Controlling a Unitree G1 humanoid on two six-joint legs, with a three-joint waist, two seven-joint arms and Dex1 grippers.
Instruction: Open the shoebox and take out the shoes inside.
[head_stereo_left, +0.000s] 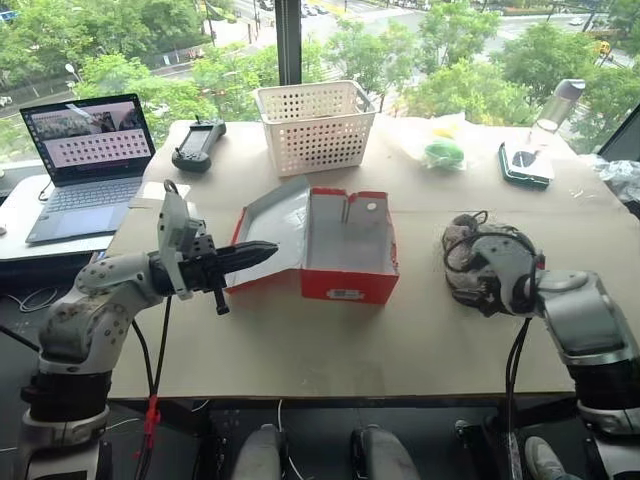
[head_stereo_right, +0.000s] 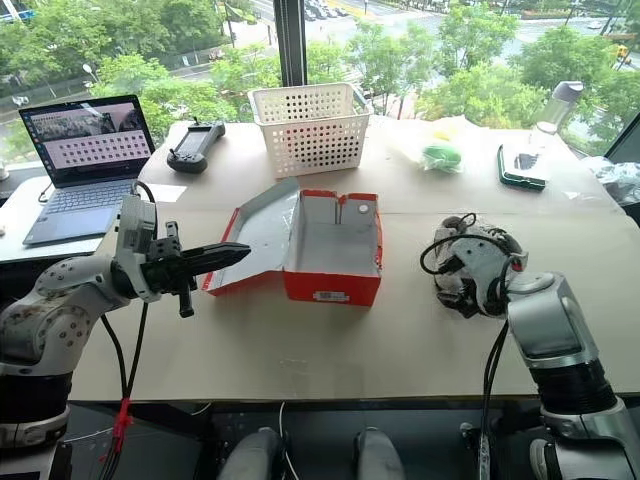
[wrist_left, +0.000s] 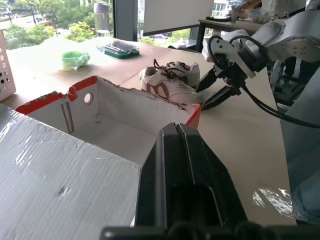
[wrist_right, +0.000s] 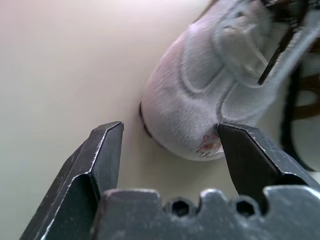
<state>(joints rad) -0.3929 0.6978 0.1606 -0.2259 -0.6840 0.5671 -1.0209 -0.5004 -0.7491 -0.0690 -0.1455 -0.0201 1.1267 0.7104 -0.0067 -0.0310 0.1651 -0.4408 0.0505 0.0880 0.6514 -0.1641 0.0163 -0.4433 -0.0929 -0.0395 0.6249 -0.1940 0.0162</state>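
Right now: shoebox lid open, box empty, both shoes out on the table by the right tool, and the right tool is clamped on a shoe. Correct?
Not quite. The right tool is open, its fingers apart with the toe of a shoe just beyond them, not clamped; the right wrist view shows it. The rest holds: the shoebox lid is open, the box empty, and the shoes sit on the table by the right tool.

Shoebox (head_stereo_left: 345, 250) stands open; bare table (head_stereo_left: 330, 340) lies between it and the shoes (wrist_left: 167, 82).

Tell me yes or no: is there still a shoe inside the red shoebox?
No: the shoebox lies open with a bare grey-white inside, and the shoes rest on the table beside the right gripper.
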